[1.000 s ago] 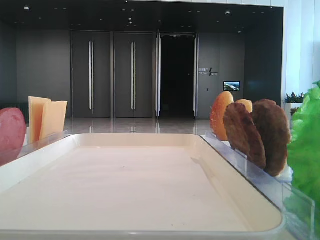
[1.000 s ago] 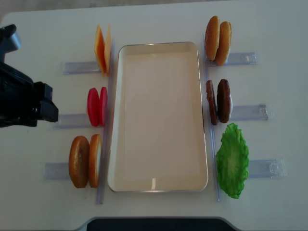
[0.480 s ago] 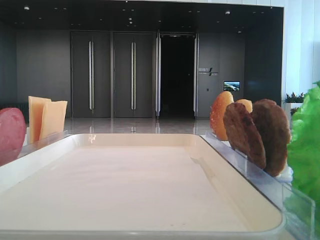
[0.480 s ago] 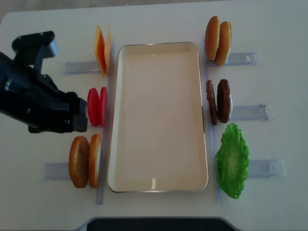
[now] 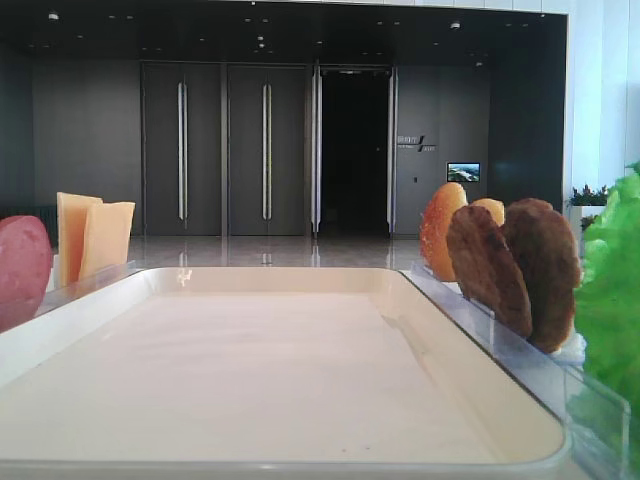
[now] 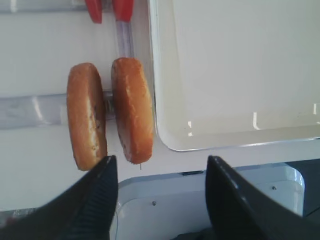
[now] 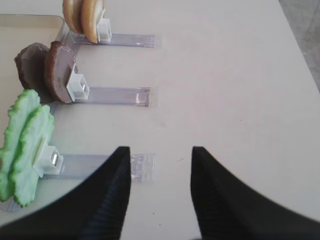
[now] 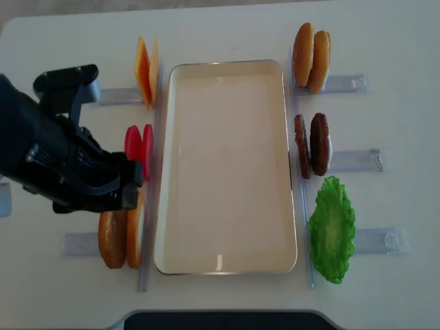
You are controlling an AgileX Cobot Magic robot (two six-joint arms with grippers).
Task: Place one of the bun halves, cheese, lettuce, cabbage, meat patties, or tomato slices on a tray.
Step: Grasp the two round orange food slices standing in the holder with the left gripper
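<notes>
The left gripper has its jaws apart above two bun halves standing on edge beside the empty tray. Beyond stand tomato slices, then cheese. The right gripper is also apart, holding nothing.

Bright, even light, soft shadows.
Glare streaks on the near rim of the large cream-white rectangular tray; ground-level view soft close to it, dark hall behind.

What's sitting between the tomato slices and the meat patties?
Only the tray, bare inside. The top-down exterior view shows tomato slices left of it and meat patties right.
</notes>
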